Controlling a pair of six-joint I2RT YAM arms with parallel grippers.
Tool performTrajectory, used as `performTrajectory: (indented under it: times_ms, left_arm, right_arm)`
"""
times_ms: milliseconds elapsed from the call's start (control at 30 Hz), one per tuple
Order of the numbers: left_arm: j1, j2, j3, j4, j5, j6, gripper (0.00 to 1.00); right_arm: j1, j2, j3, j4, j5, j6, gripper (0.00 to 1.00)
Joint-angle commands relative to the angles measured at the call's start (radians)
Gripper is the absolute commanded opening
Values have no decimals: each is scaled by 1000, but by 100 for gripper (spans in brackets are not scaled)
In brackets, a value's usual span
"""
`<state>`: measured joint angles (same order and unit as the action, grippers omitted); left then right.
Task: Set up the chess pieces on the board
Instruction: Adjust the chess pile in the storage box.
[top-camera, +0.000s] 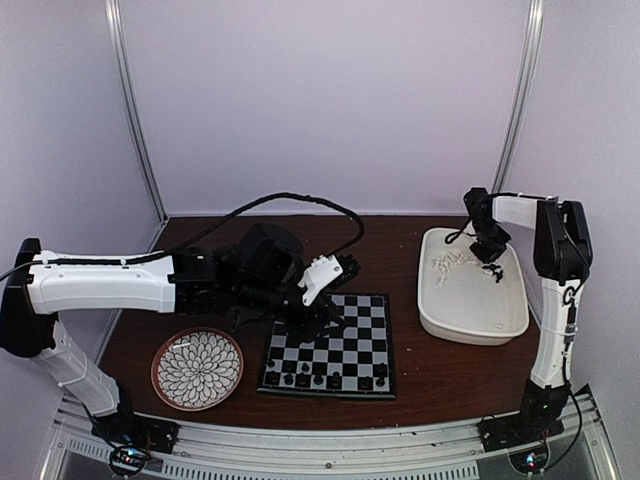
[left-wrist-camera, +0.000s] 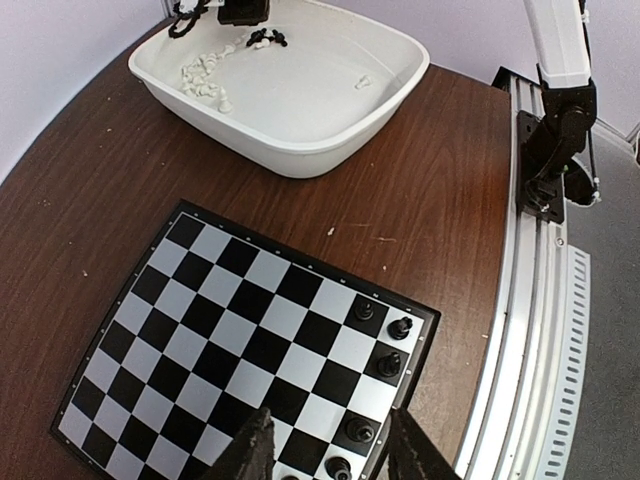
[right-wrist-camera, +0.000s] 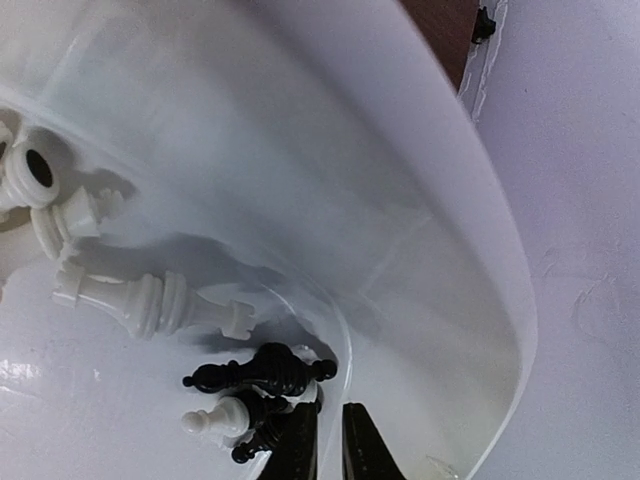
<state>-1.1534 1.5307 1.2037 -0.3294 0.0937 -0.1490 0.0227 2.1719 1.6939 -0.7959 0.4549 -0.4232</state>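
The right gripper (right-wrist-camera: 328, 425) stands low in the white tub (right-wrist-camera: 440, 200), its jaws drawn to a thin slit beside a knot of chess pieces (right-wrist-camera: 262, 374). A black piece (right-wrist-camera: 258, 440) lies against the finger on the view's left, and I cannot tell whether it is pinched.

I judge the step in hand to be fetching one piece from the tub. It goes well if the lift is straight up and slow: a white pawn (right-wrist-camera: 213, 421) touches the black ones and may be dragged along, and the tub's wall rises close by. The left gripper (left-wrist-camera: 335, 452) hangs spread over the board (left-wrist-camera: 215, 320), gripping nothing that I can see, so the carry needs room there.

Counted in the right wrist view, the tub holds at least two black pieces and four white. The white heap in the left wrist view is too small to count. On the board, at least eight black pieces show along one edge, and others may be hidden. There is one board, lying on the table (top-camera: 440, 370) between one tub and one flowered plate (top-camera: 197, 368), and there are two arms.
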Motion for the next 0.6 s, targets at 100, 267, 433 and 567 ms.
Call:
performTrajectory:
  times_ms: [100, 267, 433, 567]
  left_arm:
    - [1, -32, -21, 53, 16, -15, 40]
    - [2, -42, -28, 57, 13, -16, 40]
    - [2, -46, -39, 67, 13, -20, 40]
    - [2, -48, -40, 69, 13, -23, 40]
  right_arm:
    - [44, 37, -14, 21, 106, -50, 13]
    - [51, 47, -4, 0, 108, -55, 13]
    - [52, 27, -8, -44, 26, -14, 12]
    - [51, 38, -13, -64, 12, 18, 13]
